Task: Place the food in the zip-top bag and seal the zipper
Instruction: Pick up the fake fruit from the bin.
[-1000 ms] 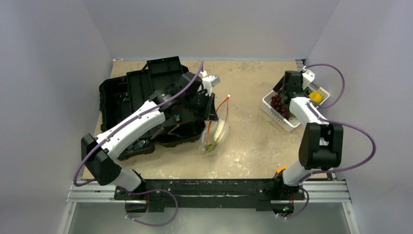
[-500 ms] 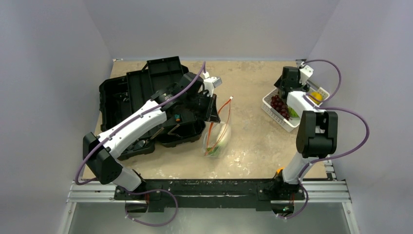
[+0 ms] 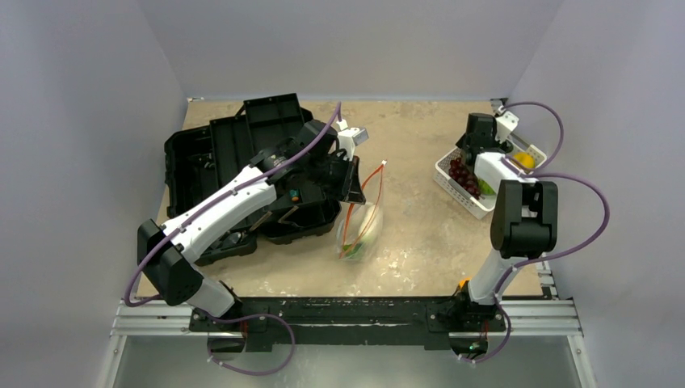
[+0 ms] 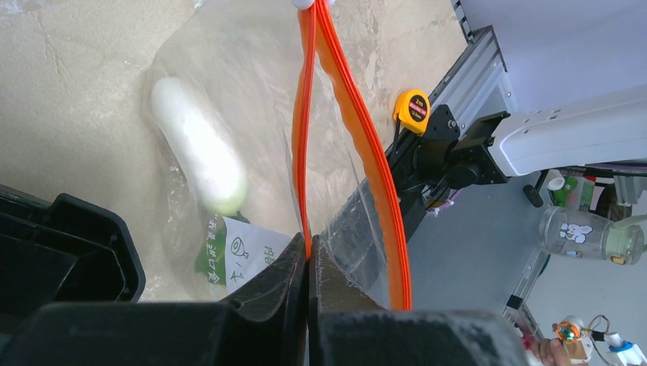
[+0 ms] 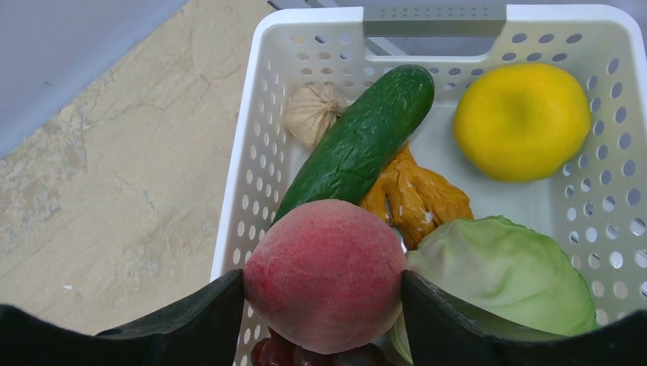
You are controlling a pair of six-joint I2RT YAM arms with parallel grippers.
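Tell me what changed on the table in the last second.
The right arm folded in, elbow swinging left and farther back; the right end effector edged along over the white basket, holding the peach. The bag shifted slightly. The left end effector stayed shut on the bag's orange strip, and the black toolbox stayed put.

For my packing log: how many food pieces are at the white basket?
7: pink-red fruit in the right gripper, grapes under it, cabbage near right, lemon far right, cucumber across the middle, garlic far left, ginger-like piece beside the cucumber. Others may be hidden.
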